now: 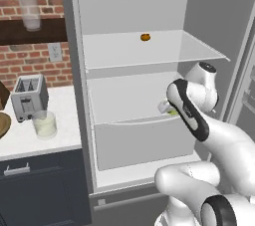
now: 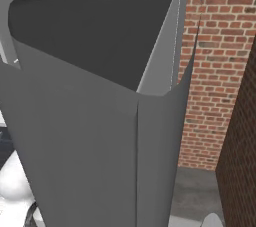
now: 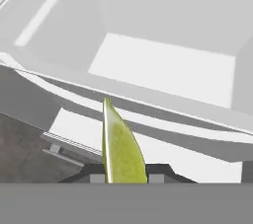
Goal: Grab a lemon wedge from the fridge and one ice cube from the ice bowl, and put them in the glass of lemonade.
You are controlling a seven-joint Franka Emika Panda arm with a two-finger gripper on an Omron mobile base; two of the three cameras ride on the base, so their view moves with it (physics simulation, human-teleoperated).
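Hand view, gripper: fingertips pressed onto the lemon wedge, one dark tip on each side of its base; the wedge stands up between them, pointed end away from the hand.
Hand view, background: pale fridge interior with a shelf edge crossing the frame beyond the wedge.
Left base view, fridge: door open, white shelves exposed.
Left base view, arm: reaches into the fridge at the level of the middle shelf; a small yellow-green patch, the lemon wedge, shows at the hand just over that shelf's front edge.
Upper shelf: one small round orange item, well apart from the hand.
Counter left of fridge: glass of lemonade stands just in front of a toaster.
Ice bowl: cut by the left frame edge, near the glass; contents cannot be told.
High shelf on brick wall: a tall frosted glass.
Right base view: grey fridge door close to the camera, brick wall to its right.
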